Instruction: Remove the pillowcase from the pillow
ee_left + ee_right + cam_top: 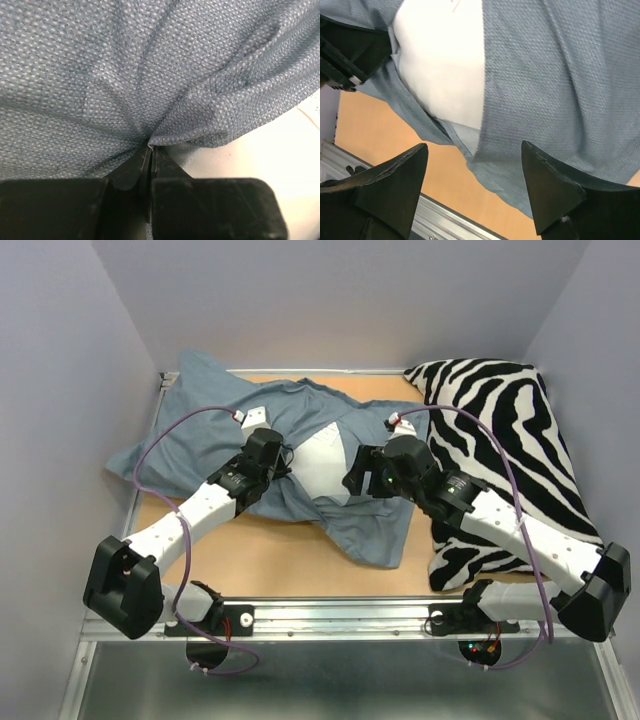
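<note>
The pillowcase is a soft blue-grey cloth with a fine dotted weave. It lies rumpled over the wooden table and reaches out beyond both sets of jaws. Its mouth is parted between the two grippers, and the plain white pillow bulges out of that gap, with the rest of it covered by the cloth.

The left gripper has its jaws pressed together on a gather of the pillowcase. Creases fan out from the pinch point across the cloth ahead of the tips. A stitched hem runs off to the right of the tips, and the pale pillow shows just past it.

The right gripper has its jaws spread wide and pinches nothing. Ahead of the gap, the edge of the pillowcase's mouth runs down over the bare pillow. The left gripper's black body sits off to the left of this gap, close against the same cloth. Bare table and a metal rail show below the left-hand finger.

A black-and-white zebra-striped cushion lies behind the right jaws, on the side away from the pillow. The right arm lies across the cushion, and a flap of the pillowcase reaches close to its edge.
</note>
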Tool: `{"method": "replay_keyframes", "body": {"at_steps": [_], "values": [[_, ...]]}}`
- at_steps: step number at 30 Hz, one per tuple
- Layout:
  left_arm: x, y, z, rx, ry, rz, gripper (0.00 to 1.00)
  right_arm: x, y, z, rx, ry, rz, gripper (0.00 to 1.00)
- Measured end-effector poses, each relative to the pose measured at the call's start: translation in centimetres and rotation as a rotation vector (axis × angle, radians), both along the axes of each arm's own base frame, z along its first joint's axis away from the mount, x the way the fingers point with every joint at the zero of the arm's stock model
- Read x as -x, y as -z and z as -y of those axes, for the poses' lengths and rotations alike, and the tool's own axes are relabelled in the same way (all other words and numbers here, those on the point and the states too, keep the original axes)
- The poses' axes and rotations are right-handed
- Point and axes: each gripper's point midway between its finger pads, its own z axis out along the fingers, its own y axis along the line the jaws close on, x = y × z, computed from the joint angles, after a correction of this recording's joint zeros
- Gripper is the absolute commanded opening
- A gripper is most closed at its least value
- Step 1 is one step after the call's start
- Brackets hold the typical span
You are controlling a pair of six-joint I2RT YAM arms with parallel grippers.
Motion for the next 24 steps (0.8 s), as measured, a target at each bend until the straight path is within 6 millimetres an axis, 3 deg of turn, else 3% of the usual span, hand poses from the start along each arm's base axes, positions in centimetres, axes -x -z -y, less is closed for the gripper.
{"method": "replay_keyframes", "body": {"at_steps": [2, 4, 8, 9, 10, 11, 12, 13, 16, 19, 24], "values": [[0.0, 0.0, 0.2, 0.005, 0.000, 0.000, 0.00, -0.5, -0.6, -0.4, 0.002, 0.008, 0.013, 0.82], [-0.1, 0.1, 0.4, 0.009, 0.001, 0.000, 0.00, -1.2, 0.3, -0.7, 0.036, 0.023, -0.001, 0.75], [-0.2, 0.4, 0.6, 0.011, 0.002, -0.002, 0.00, -1.8, 5.1, -0.6, 0.165, 0.049, -0.077, 0.61], [-0.3, 0.4, 0.6, 0.011, 0.002, -0.003, 0.00, -1.6, 6.3, 0.0, 0.198, 0.058, -0.096, 0.48], [-0.3, 0.5, 0.7, 0.010, 0.002, -0.005, 0.00, -1.4, 6.9, 0.4, 0.214, 0.066, -0.106, 0.45], [-0.4, 0.7, 0.7, 0.009, 0.002, -0.008, 0.00, -0.9, 7.5, 1.3, 0.228, 0.079, -0.114, 0.34], [-0.4, 0.8, 0.8, 0.009, 0.002, -0.009, 0.00, -0.6, 7.7, 1.7, 0.234, 0.082, -0.117, 0.34], [-0.5, 0.9, 0.8, 0.010, 0.003, -0.011, 0.00, -0.1, 7.7, 2.4, 0.240, 0.089, -0.120, 0.20], [-0.7, 1.1, 1.5, 0.022, 0.019, -0.017, 0.00, 1.1, 7.3, 3.6, 0.198, 0.115, -0.111, 0.08], [-0.6, 1.0, 1.9, 0.038, 0.032, -0.020, 0.00, 2.6, 8.5, 4.9, 0.160, 0.143, -0.133, 0.01], [-0.2, 1.2, 2.6, 0.073, 0.070, -0.047, 0.00, 5.2, 12.7, 6.7, 0.102, 0.211, -0.219, 0.01]]}}
